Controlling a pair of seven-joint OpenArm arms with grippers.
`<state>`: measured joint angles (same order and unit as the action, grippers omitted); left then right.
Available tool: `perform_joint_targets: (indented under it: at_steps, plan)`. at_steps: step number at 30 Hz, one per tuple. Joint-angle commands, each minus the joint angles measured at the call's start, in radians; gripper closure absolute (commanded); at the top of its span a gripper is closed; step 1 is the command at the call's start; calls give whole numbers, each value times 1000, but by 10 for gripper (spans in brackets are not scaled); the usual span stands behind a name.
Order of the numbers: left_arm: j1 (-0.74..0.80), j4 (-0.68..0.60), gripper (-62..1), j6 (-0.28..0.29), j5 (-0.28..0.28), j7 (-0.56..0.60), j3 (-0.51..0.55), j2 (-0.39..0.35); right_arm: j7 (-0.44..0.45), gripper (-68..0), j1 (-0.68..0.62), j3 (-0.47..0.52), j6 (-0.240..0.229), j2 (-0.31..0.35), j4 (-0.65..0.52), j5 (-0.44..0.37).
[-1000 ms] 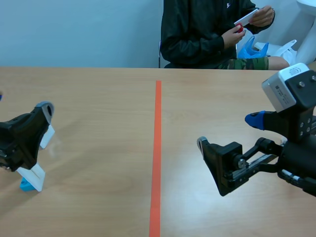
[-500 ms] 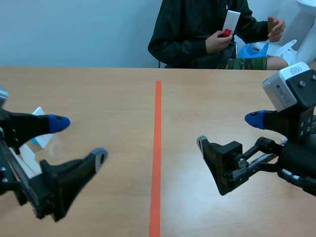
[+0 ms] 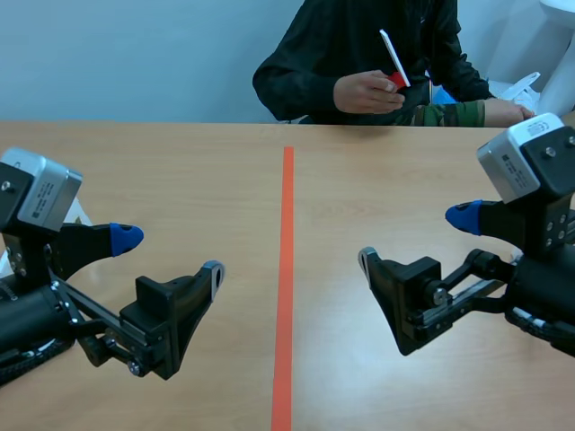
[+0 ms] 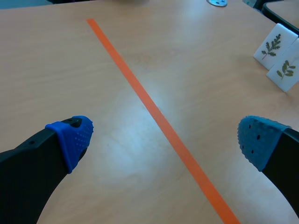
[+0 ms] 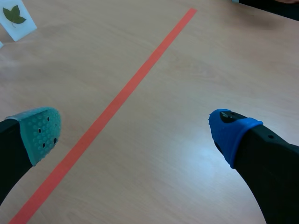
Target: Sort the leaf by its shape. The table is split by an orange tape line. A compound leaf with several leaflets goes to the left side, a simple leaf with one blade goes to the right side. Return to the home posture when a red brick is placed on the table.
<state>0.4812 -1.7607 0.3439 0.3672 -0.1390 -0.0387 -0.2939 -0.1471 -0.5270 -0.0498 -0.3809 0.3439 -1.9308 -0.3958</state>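
Leaf cards (image 4: pixel 273 46) well ahead of the wide-spread left pincer (image 4: pixel 164 137).

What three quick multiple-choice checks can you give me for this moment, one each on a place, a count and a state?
1. Where is the white card at the far side of the table?
A. Lying flat on it
B. Held up by the person
C. Between robot fingers

2. How many leaf cards stand ahead of the left hand in its wrist view?
A. One
B. Two
C. Four

3. How do the left hand and right hand stand?
A. Both open, holding nothing
B. Both shut on cards
C. Left open, right shut

Answers:
1 B: the scene view shows the card raised in the person's grasp, above the table's edge.
2 B: two white cards with leaf prints stand side by side.
3 A: in each wrist view the two pads sit wide apart over bare wood.
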Motion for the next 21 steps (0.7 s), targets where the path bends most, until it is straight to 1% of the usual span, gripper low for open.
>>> perform_joint_targets:
  at_steps: [1,4,21]
  plan:
    - [-2,-15,-623,6,7,6,5,-3,15,-679,11,5,0,11,-4,-8]
    - [-2,-15,-623,6,7,7,5,-3,15,-679,11,5,8,11,-4,-8]
    - [-2,-15,-623,8,9,8,5,-3,16,-679,12,5,8,11,-4,-8]
